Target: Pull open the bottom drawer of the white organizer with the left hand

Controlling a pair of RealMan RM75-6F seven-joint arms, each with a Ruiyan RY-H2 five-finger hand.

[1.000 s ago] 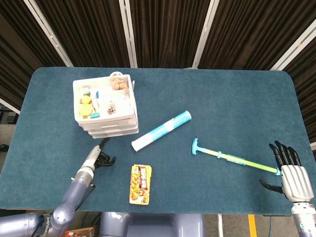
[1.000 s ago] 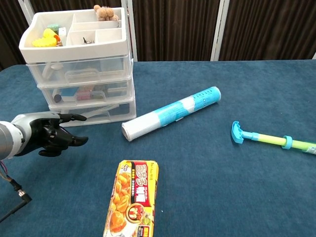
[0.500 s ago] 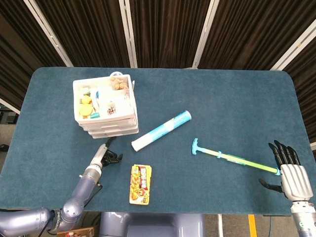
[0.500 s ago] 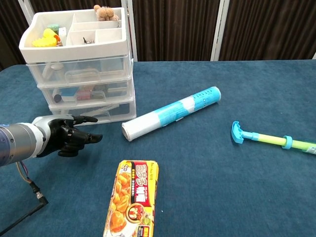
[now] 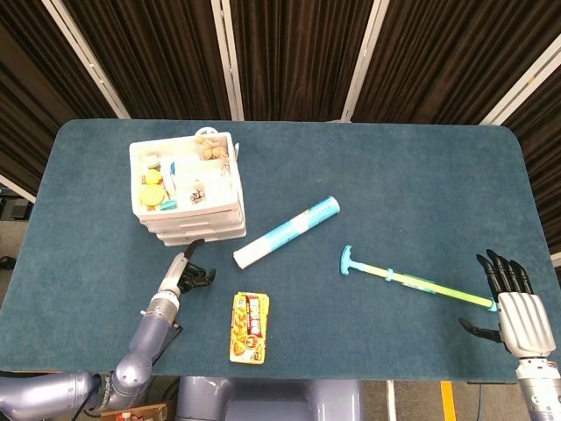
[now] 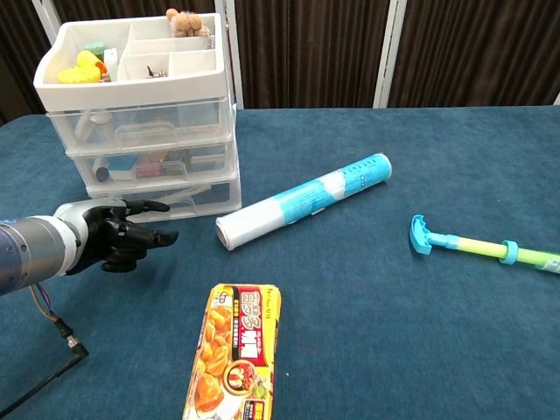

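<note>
Just beyond the loosely spread, empty fingers of the black-and-silver left hand, poised to hook it, sits the closed clear-fronted bottom drawer of the white plastic organizer, while the right hand idles open far across.

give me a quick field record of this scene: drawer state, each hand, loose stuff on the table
bottom drawer: closed, flush with the white organizer
left hand: empty, fingers partly curled, just in front of the bottom drawer, not touching it
right hand: open, empty, at the table's near right edge
loose items: paper roll, snack box, blue and yellow stick tool
table: blue cloth
</note>
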